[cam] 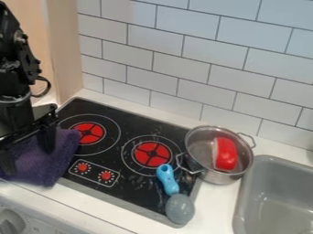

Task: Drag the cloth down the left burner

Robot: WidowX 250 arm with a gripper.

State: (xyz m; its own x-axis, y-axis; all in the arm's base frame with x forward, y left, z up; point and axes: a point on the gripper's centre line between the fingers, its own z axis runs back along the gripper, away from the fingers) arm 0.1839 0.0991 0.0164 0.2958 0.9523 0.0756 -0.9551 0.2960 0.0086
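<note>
The black gripper (pixel 26 153) is at the left side of the camera view, low over the purple cloth (pixel 45 164), its two fingers standing wide apart. The cloth lies bunched across the stove's left edge and front left corner, with its upper right part touching the outer ring of the left burner (pixel 90 132). The burner's red centre is mostly uncovered. Part of the cloth is hidden behind the gripper, and whether the fingertips touch it is unclear.
A second burner (pixel 151 154) is right of the first. A blue-handled utensil with a grey head (pixel 180 208) lies on the stove's front right. Beside the stove stands a metal pot (pixel 209 175) holding a red object (pixel 226 154); a grey sink (pixel 275 199) is farther right.
</note>
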